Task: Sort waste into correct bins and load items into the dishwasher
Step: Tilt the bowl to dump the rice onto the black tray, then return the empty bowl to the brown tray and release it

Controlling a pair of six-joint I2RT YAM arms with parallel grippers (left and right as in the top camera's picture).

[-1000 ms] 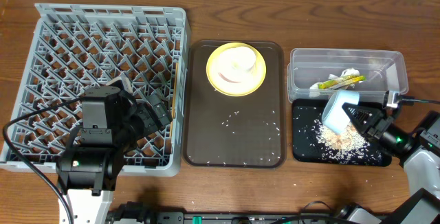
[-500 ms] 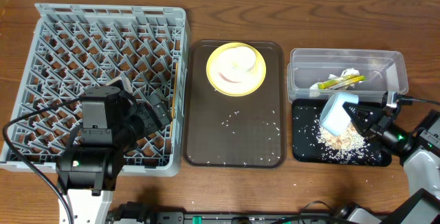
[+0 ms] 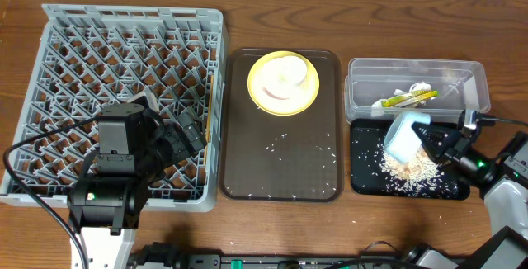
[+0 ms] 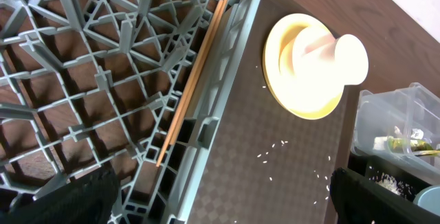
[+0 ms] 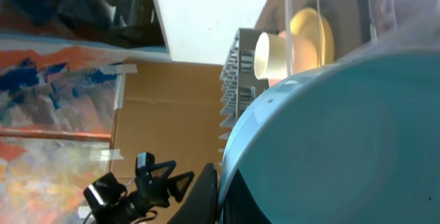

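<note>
Tabletop (image 3: 272, 21): clear tub (image 3: 356, 96) w/ wrapper (image 3: 408, 98), paper (image 3: 421, 87); black tray (image 3: 363, 178) w/ rice (image 3: 410, 168).

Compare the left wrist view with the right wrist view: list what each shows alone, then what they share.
Left wrist only: the chopsticks lying along the edge of the dish rack, and rice grains scattered on the brown tray. Right wrist only: cardboard in the background. Shared: the light blue bowl (up close in the right wrist view), the yellow plate, the white cup and the dish rack.
</note>
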